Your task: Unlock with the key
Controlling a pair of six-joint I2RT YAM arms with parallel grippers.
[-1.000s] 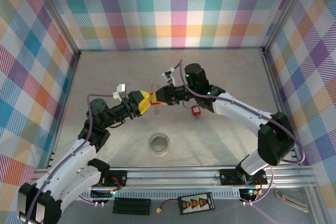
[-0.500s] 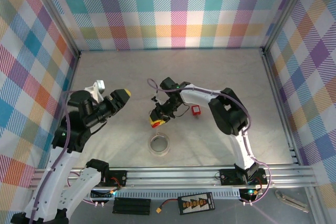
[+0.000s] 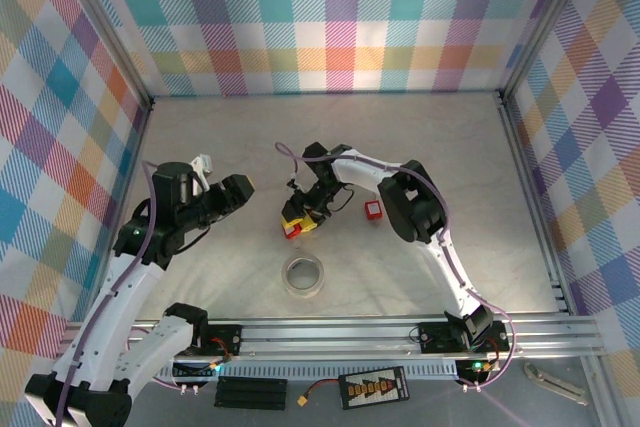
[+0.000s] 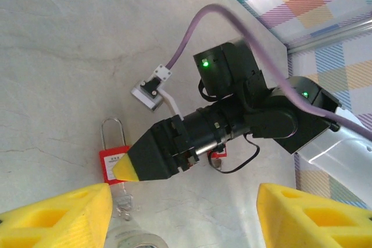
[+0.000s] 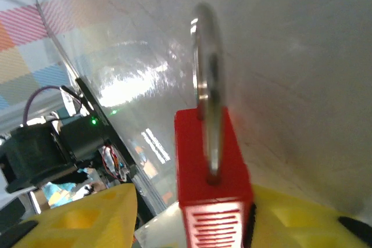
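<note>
The red padlock (image 3: 291, 229) with a steel shackle (image 4: 110, 133) lies low on the table at centre. My right gripper (image 3: 299, 221) is open around its body. In the right wrist view the padlock (image 5: 212, 172) rests against the right-hand finger (image 5: 290, 216), with a gap to the left-hand finger (image 5: 87, 219). A second red padlock lies on the table to the right of the first, untouched. My left gripper (image 3: 237, 190) hangs to the left of the padlock, its yellow fingers (image 4: 64, 213) wide apart and empty.
A roll of clear tape (image 3: 303, 274) lies just in front of the padlock. A small clear ring-like object (image 4: 125, 207) sits between padlock and tape. Checked walls close in the table on three sides. The metal rail (image 3: 340, 332) runs along the near edge.
Both grippers met at the padlock a second ago. My left arm has since pulled back left and opened. The right gripper brought the padlock down and its jaws have parted.
</note>
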